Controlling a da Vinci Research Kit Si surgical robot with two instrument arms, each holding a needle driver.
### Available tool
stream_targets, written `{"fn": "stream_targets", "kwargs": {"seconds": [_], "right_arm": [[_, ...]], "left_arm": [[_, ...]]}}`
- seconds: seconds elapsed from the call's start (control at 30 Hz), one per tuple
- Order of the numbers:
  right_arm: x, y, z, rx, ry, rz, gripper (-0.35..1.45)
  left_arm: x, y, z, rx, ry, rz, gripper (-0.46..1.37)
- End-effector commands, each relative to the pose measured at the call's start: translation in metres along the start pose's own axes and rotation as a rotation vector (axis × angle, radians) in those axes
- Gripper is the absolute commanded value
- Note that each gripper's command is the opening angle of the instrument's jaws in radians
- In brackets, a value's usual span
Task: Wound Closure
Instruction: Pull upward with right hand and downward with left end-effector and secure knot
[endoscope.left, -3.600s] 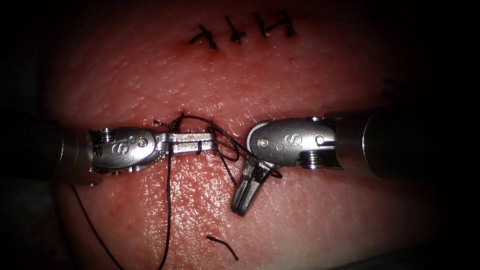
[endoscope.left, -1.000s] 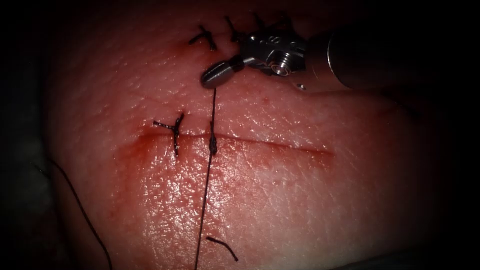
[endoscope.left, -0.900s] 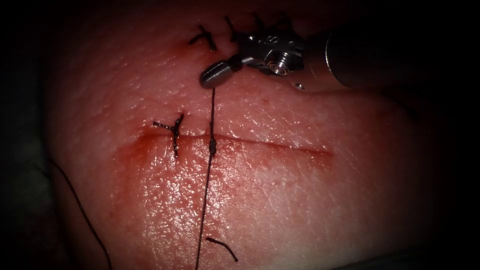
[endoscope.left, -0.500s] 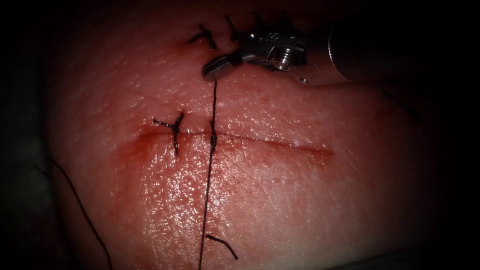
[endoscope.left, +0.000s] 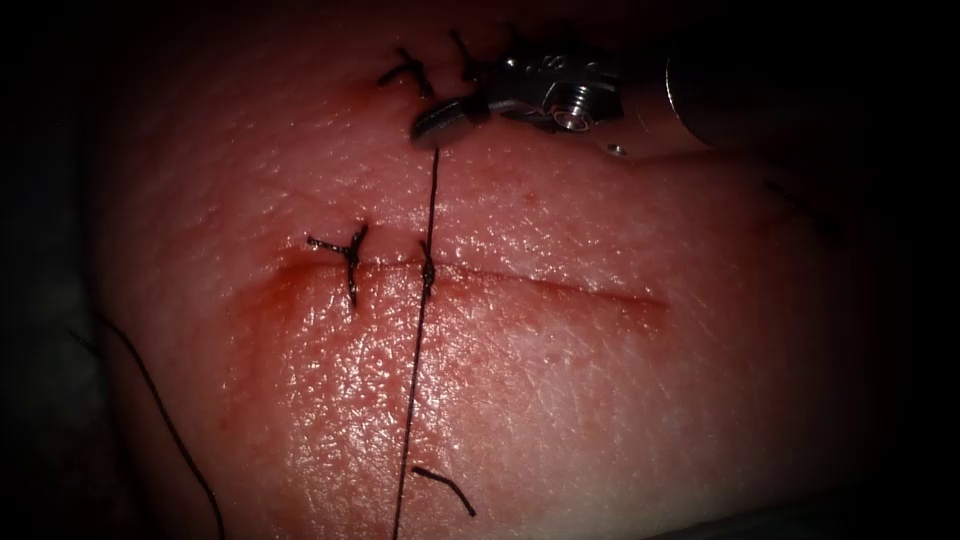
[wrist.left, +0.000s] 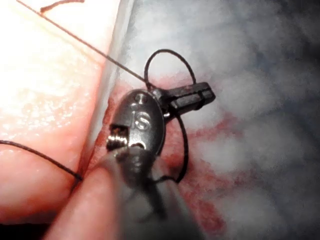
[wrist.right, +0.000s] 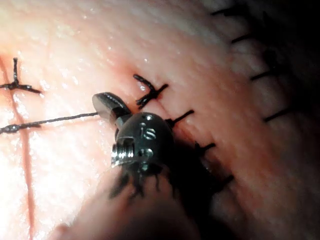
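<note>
Thread (endoscope.left: 418, 330) runs taut across the cut (endoscope.left: 540, 287), knotted there, beside one finished stitch (endoscope.left: 345, 258); right tool (endoscope.left: 447, 117) and left tool (wrist.left: 192, 96) each clamp it; one cut end (endoscope.left: 445, 487) lies loose.

On the far side of the tissue (endoscope.left: 600, 400) I see a row of older finished stitches (endoscope.left: 405, 72), short dark crossed ties set side by side; from my right wrist they run on in a line (wrist.right: 150, 90). On the near side lies a short loose scrap of thread (endoscope.left: 445, 490). Beside the tissue's edge is a pale, fuzzy surface (wrist.left: 260, 65), with a red stain (wrist.left: 200, 190).
</note>
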Motion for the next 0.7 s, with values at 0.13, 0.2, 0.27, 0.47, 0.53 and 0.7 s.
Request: {"fn": "stream_targets", "kwargs": {"seconds": [0.13,0.2,0.27,0.47,0.53,0.7], "right_arm": [[0.0000,-0.0001,0.0002,-0.006,0.001,0.000,-0.35],[0.0000,-0.0002,0.0003,-0.004,0.001,0.000,-0.35],[0.0000,-0.0002,0.0004,-0.001,0.001,0.000,-0.35],[0.0000,-0.0003,0.0004,0.001,0.001,0.000,-0.35],[0.0000,-0.0003,0.0004,0.001,0.001,0.000,-0.35],[0.0000,-0.0003,0.0005,0.005,0.001,-0.001,-0.35]], "left_arm": [[0.0001,0.0000,0.0000,-0.009,-0.001,0.013,-0.35],[0.0001,0.0000,0.0000,-0.009,-0.001,0.013,-0.35],[0.0001,0.0000,0.0000,-0.009,-0.001,0.013,-0.35],[0.0001,-0.0002,0.0002,-0.010,-0.002,0.019,-0.35],[0.0001,-0.0002,0.0002,-0.011,-0.002,0.025,-0.35],[0.0001,-0.0002,0.0002,-0.013,-0.003,0.024,-0.35]]}}
